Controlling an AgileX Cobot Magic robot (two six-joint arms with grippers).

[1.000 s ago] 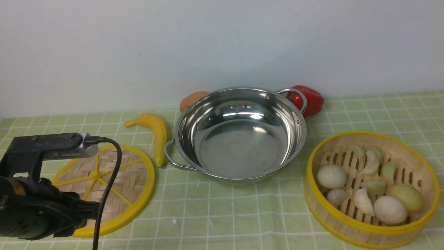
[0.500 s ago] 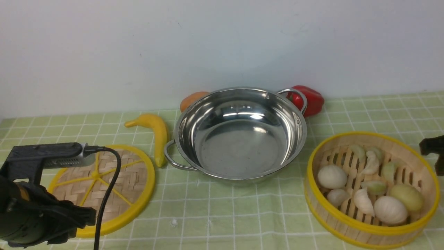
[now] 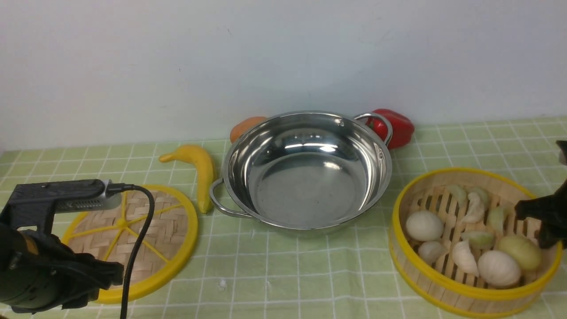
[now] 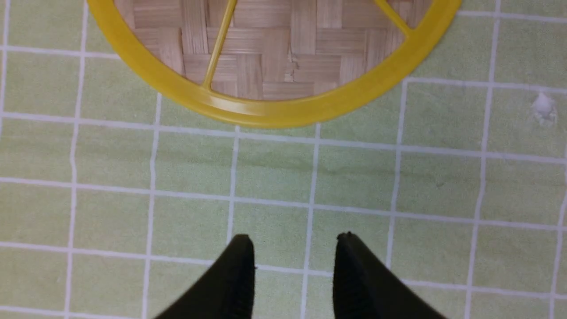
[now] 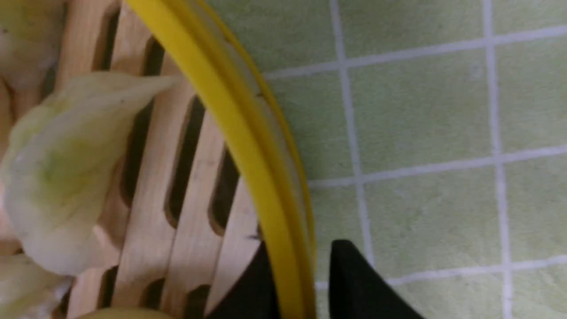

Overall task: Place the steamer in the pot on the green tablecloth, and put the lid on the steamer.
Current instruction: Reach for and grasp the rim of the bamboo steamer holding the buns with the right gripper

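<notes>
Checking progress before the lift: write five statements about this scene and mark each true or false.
1. The pot is empty. True.
2. The right claw straddles the steamer rim. True.
3. The steamer sits in the pot. False: it stands on the cloth, right of the pot.
4. The left claw holds the lid. False: it is open over bare cloth beside the lid.
5. A banana lies left of the pot. True.

1 pot (image 3: 305, 177), 1 steamer (image 3: 465, 292), 1 lid (image 3: 168, 226)
</notes>
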